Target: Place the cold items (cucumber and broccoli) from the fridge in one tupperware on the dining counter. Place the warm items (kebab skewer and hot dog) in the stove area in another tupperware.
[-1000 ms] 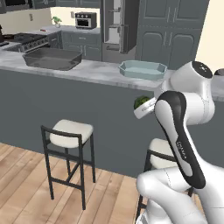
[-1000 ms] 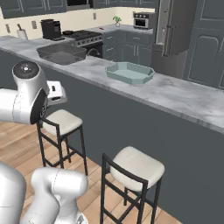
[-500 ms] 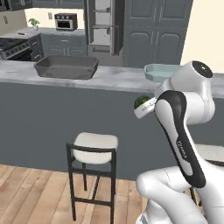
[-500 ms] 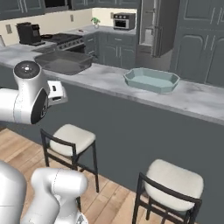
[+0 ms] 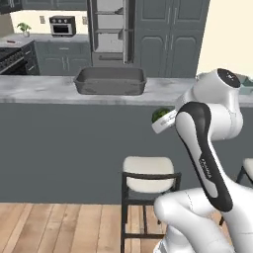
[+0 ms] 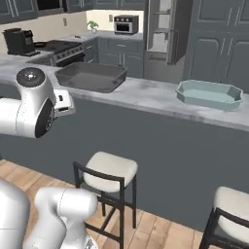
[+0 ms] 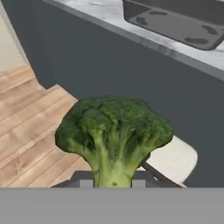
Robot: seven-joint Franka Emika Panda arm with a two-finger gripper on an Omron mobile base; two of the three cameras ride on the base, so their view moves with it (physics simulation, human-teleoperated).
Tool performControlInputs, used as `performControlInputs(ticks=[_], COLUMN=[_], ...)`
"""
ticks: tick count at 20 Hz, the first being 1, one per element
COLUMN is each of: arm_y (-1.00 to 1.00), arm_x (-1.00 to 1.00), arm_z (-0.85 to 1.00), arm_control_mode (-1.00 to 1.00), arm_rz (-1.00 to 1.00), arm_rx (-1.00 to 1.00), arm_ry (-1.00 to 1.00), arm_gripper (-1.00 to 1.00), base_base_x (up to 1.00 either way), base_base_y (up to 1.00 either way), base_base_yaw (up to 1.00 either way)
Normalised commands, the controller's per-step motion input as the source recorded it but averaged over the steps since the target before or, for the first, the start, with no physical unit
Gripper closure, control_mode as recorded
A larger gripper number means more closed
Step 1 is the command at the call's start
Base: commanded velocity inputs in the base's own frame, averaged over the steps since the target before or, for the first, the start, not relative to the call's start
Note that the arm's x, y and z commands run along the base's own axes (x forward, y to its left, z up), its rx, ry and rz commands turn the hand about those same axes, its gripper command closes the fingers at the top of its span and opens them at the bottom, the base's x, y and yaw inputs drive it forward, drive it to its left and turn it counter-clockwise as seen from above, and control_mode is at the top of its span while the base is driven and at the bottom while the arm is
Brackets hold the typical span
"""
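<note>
My gripper (image 7: 113,183) is shut on the stem of a green broccoli (image 7: 113,131), whose head stands upright in front of the hand camera. In the left base view the broccoli (image 5: 160,114) peeks out beside the gripper (image 5: 164,122), held below the edge of the dining counter (image 5: 44,91). A dark grey tupperware (image 5: 109,80) (image 6: 90,76) (image 7: 175,19) sits on that counter ahead of me. A light teal tupperware (image 6: 209,94) lies further right on it. The cucumber, kebab skewer and hot dog are out of view.
Bar stools (image 5: 148,174) (image 6: 108,168) (image 6: 233,206) stand against the counter's dark front. Behind the counter the fridge (image 5: 111,29) is open, and the stove (image 6: 61,47) is at the back left. Wooden floor lies under me.
The base has driven along the counter, so the tupperwares have slid right and the dark tupperware now sits ahead. The broccoli stays in the shut gripper.
</note>
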Motion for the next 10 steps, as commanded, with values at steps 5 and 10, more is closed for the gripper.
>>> performControlInputs(ticks=[5,10], arm_y=[0.00,0.00], arm_x=[0.00,0.00], arm_z=[0.00,0.00], arm_control_mode=[1.00,1.00], arm_rz=[0.00,0.00], arm_rx=[0.00,0.00], arm_ry=[0.00,0.00], arm_gripper=[1.00,1.00], base_base_x=[0.18,0.25], base_base_y=[1.00,1.00], base_base_yaw=[-0.39,-0.58])
